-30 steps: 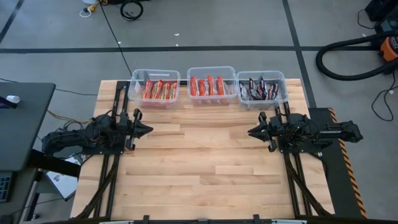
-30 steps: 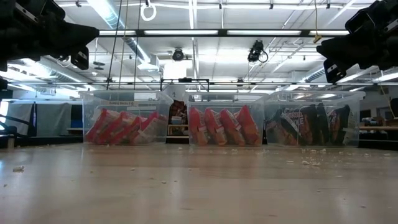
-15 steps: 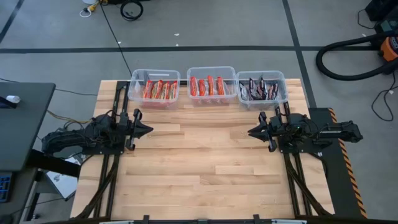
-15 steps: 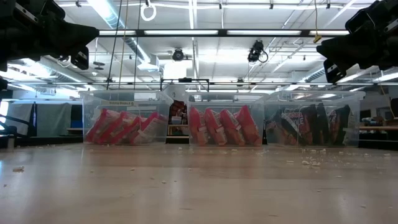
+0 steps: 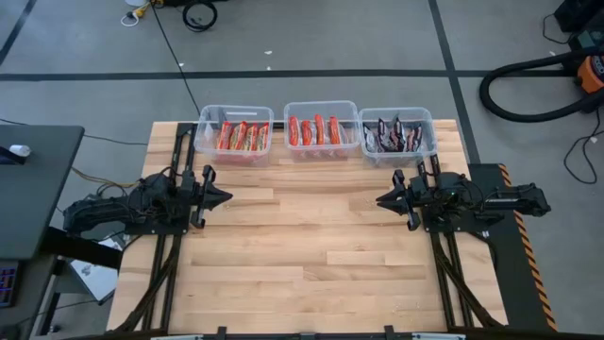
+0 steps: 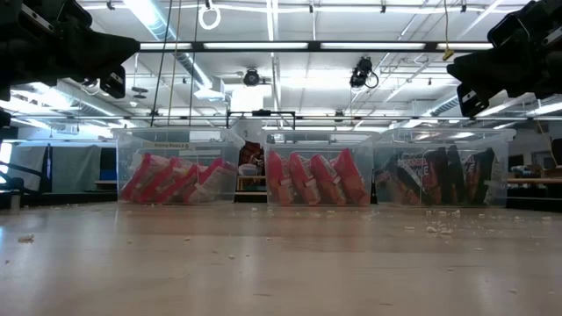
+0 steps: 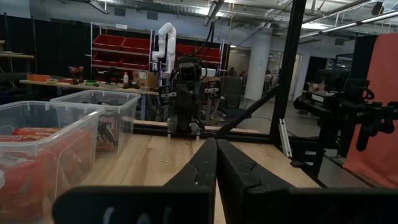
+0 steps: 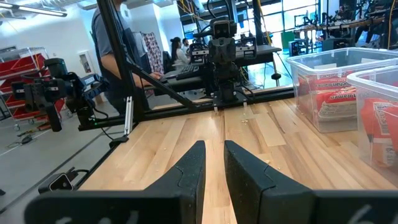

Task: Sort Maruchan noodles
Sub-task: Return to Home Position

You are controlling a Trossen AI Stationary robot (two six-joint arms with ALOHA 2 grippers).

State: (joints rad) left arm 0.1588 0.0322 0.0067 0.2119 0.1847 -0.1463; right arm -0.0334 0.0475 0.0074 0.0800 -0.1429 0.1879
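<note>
The noodle packets stand on edge in three clear bins at the table's far edge. The orange-and-red packets (image 5: 243,137) (image 6: 171,182) fill the left bin, the red ones (image 5: 314,130) (image 6: 316,178) the middle bin, and the dark ones (image 5: 394,135) (image 6: 435,180) the right bin. My left gripper (image 5: 226,197) (image 7: 216,149) hovers over the table's left side, pointing right, its fingers shut on nothing. My right gripper (image 5: 380,200) (image 8: 214,152) hovers over the right side, pointing left, with a narrow gap between its fingers. Neither gripper is near a bin.
Bare wooden table (image 5: 311,246) lies between and in front of the two grippers, with small crumbs scattered on it (image 6: 439,228). The bins (image 5: 322,111) line the far edge. A side table (image 5: 28,189) stands to the left. A person (image 8: 118,43) stands beyond the table's left side.
</note>
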